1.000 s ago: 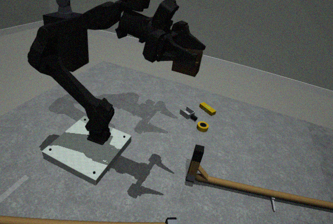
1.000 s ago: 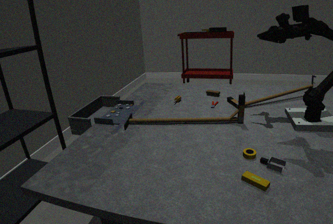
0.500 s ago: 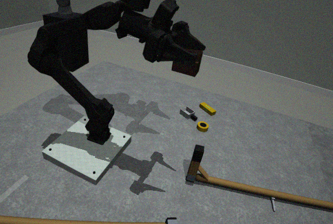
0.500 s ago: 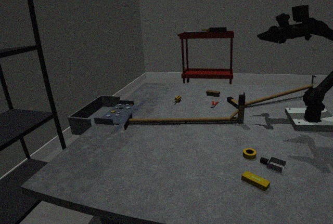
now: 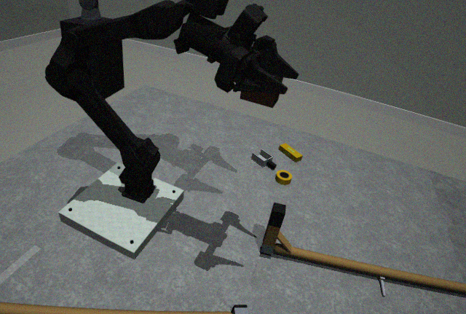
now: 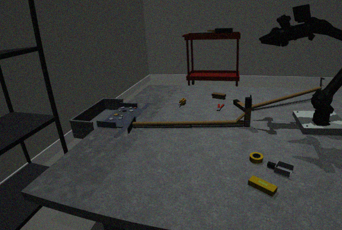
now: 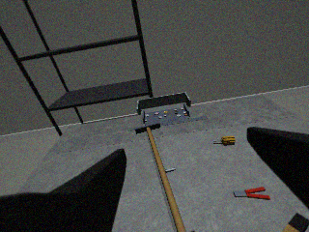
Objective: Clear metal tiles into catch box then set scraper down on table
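The long scraper (image 5: 338, 261) (image 6: 187, 123) (image 7: 161, 174) lies on the table. Its wooden handle has an upright dark-topped grip block (image 5: 273, 226) (image 6: 247, 111) at the near end and a dark blade (image 6: 131, 125) (image 7: 148, 129) at the far end, just short of the steel plate (image 6: 106, 124) (image 7: 152, 120). Several small metal tiles, silver and orange, lie on the plate, one of them an orange tile (image 6: 116, 115). The grey catch box (image 6: 82, 128) (image 7: 164, 102) stands behind the plate. My gripper (image 5: 292, 82) (image 6: 261, 40) (image 7: 184, 144) is open and empty, high above the table, away from the grip block.
A second wooden-handled tool (image 5: 113, 310) (image 6: 286, 96) lies beside the scraper. Red pliers (image 6: 220, 107) (image 7: 253, 195) and a yellow tool (image 6: 182, 101) (image 7: 228, 140) lie right of the handle in the wrist view. A tape roll (image 5: 283, 181), a clamp-like part (image 5: 261, 159) and a yellow block (image 5: 290, 152) lie opposite.
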Motion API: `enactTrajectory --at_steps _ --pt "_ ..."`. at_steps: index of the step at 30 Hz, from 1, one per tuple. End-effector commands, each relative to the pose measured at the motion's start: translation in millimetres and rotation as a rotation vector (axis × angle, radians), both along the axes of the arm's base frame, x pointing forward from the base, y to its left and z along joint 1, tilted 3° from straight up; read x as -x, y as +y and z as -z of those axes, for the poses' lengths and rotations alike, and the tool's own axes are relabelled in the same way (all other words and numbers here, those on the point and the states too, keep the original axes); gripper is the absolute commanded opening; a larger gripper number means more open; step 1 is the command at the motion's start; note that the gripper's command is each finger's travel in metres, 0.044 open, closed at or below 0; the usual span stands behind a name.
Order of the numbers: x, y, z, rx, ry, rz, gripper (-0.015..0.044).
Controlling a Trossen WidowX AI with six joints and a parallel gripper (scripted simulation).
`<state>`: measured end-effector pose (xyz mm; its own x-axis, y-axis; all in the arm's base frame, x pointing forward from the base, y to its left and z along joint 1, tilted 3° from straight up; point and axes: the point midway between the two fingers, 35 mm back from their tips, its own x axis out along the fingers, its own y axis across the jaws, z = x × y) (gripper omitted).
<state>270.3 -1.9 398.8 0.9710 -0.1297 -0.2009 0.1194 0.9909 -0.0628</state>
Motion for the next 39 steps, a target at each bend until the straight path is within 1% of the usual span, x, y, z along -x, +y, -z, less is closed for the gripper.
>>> enactTrajectory --at_steps 1,39 --pt "-11 2 0 0.013 0.028 -0.012 0.044" --pt "-115 14 47 0.078 0.337 -0.082 0.044"
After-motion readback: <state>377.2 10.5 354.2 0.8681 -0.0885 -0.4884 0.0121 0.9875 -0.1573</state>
